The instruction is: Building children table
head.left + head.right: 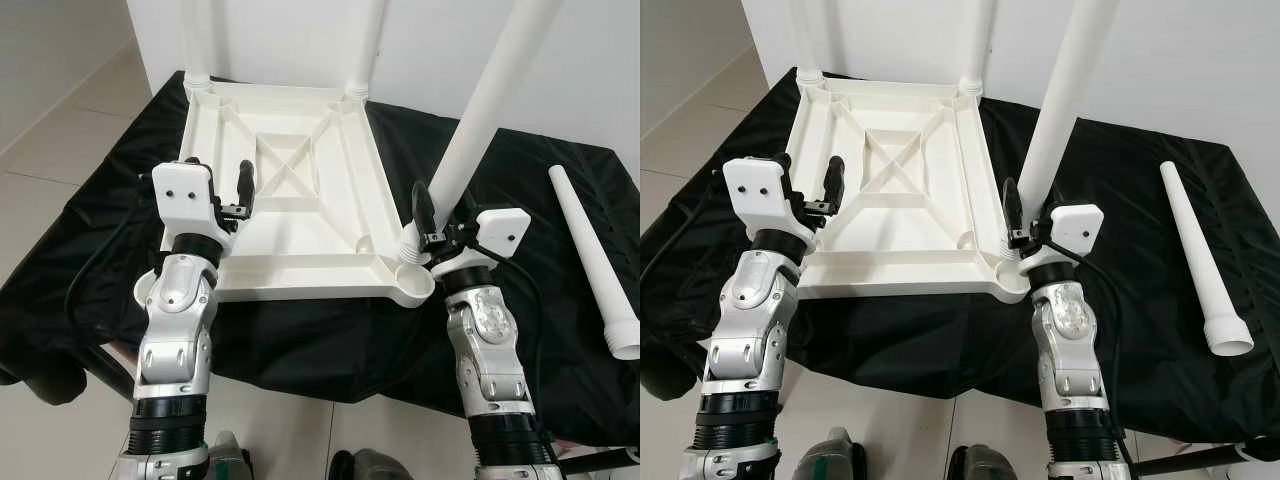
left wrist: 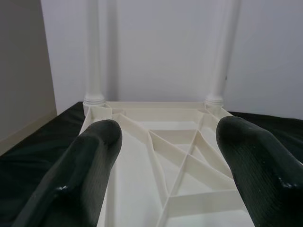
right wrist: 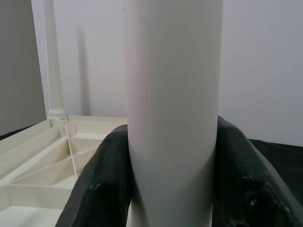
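at the near right corner of the upturned tabletop (image 1: 300, 190), the right claw (image 1: 428, 228) clamps a white leg (image 1: 480, 120) low down, long axis rising and tilting right. the left claw (image 2: 165, 161) hovers wide open over the tabletop (holding nothing). a spare leg (image 1: 590, 255) lies on the black-draped surface (image 1: 540, 170).

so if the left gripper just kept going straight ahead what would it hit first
Likely nothing soon: the open left gripper points over the upturned tabletop, between its two far legs, toward the wall. Depth is uncertain.
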`<state>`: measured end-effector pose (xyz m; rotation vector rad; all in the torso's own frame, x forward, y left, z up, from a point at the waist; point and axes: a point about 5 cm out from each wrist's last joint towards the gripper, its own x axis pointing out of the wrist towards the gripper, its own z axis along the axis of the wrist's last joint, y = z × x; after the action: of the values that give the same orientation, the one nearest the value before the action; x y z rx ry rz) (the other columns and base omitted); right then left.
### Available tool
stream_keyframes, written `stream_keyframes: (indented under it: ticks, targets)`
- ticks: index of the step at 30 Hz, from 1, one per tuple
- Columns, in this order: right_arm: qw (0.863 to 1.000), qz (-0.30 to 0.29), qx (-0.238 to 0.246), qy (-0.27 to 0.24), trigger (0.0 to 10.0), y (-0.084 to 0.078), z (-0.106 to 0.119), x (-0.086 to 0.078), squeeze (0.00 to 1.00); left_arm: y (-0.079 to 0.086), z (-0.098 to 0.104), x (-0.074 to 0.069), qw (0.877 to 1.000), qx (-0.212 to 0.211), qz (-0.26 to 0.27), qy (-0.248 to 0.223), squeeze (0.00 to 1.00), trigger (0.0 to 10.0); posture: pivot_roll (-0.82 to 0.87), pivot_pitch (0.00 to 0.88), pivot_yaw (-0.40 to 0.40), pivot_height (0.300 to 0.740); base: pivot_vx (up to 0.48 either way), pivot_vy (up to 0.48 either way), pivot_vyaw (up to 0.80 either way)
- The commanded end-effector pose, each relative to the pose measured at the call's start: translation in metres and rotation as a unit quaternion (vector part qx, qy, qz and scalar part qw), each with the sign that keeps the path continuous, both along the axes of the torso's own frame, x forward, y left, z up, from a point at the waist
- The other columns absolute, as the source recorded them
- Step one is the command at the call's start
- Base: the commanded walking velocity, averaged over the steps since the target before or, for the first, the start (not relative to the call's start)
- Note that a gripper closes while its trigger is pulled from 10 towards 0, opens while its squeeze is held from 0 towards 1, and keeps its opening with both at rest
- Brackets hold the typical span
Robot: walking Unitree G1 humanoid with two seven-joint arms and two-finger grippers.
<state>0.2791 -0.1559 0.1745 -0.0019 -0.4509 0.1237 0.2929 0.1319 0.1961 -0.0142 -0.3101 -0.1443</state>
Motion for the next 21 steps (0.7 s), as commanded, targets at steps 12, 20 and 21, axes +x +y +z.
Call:
stream_keyframes:
  ticks: [12, 20, 21]
  targets:
    - [1.0, -0.001, 0.006, 0.003, 10.0, -0.0055, 0.0009, -0.0047, 0.0, -0.0083, -0.0078, -0.0113, 0.999, 0.002, -0.026, 0.02, 0.0, 10.0, 0.02, 0.0, -0.059, 0.74, 0.0, 0.0, 0.0]
    - [1.0, -0.007, 0.009, 0.007, 10.0, -0.0076, -0.0011, -0.0035, 0.0, -0.0085, -0.0087, -0.0115, 0.999, 0.0, -0.025, 0.031, 0.0, 10.0, 0.05, 0.0, -0.066, 0.74, 0.0, 0.0, 0.0]
    - [1.0, -0.007, 0.01, 0.009, 10.0, -0.0073, -0.002, -0.0034, 0.0, -0.0083, -0.0119, -0.0108, 0.999, 0.001, -0.024, 0.037, 0.0, 10.0, 0.05, 0.0, -0.058, 0.74, 0.0, 0.0, 0.0]
